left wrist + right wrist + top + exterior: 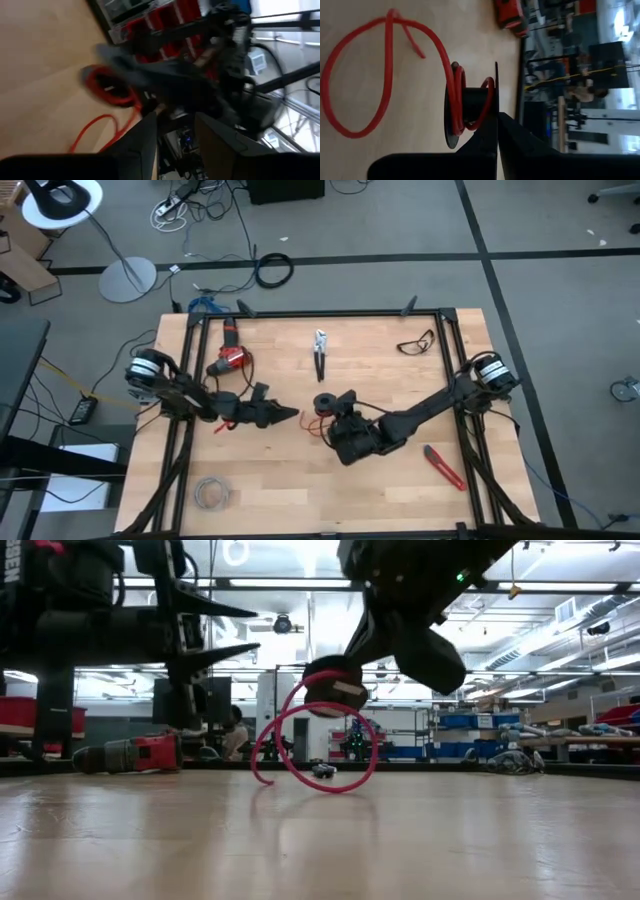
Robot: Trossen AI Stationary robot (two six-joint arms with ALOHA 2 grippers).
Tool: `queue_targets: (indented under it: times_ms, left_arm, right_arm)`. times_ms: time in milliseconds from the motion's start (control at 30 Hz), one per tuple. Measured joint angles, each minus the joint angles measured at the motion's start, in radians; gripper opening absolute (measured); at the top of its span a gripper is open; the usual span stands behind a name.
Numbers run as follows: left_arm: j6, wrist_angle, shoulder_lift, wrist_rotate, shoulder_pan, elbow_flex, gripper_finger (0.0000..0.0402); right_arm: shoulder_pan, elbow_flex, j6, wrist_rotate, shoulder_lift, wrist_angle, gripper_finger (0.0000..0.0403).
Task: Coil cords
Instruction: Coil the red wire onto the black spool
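The right gripper (496, 125), arm bent low across mid-table, is clenched on a black spool (465, 107) wound with the red wire (350, 75), whose loose loop rests on the table (280, 490). Just left, the left gripper (290, 416) hovers parted, empty

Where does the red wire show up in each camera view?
High: red wire mid-table, on the black spool.
Low: centre, a loop touching the table.
Left wrist: left of centre.
Right wrist: big loop at left.
Shared landmark: the black spool, held by the right gripper.
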Motion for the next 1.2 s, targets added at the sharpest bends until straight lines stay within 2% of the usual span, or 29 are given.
queue_targets:
  times_ms: [167, 467, 633, 700, 900, 1100, 1200]
  left_arm:
    - [0.045, 0.000, -0.061, -0.008, -0.001, -0.021, 0.0138]
    - [0.060, -0.006, -0.059, -0.008, -0.001, -0.022, 0.0138]
    - [0.082, -0.003, -0.059, -0.009, -0.001, -0.022, 0.0138]
    - [0.086, -0.003, -0.059, -0.009, -0.001, -0.022, 0.0138]
    - [0.112, -0.003, -0.059, -0.011, -0.001, -0.022, 0.0138]
    - [0.115, -0.009, -0.058, -0.011, -0.001, -0.022, 0.0138]
    - [0.116, -0.009, -0.058, -0.011, -0.001, -0.022, 0.0138]
  right_arm:
    - [-0.037, 0.000, -0.003, -0.048, 0.001, -0.003, 0.0000]
    - [-0.116, 0.000, -0.009, -0.189, 0.001, -0.031, 0.0000]
    - [-0.168, 0.000, -0.011, -0.348, 0.001, -0.061, 0.0000]
    - [-0.182, 0.000, -0.011, -0.378, 0.001, -0.074, 0.0000]
    - [-0.209, 0.001, -0.015, -0.409, 0.046, -0.086, 0.0000]
    - [-0.197, 0.002, -0.026, -0.285, 0.114, -0.048, 0.0000]
    - [-0.192, 0.002, -0.035, -0.277, 0.129, -0.035, 0.0000]
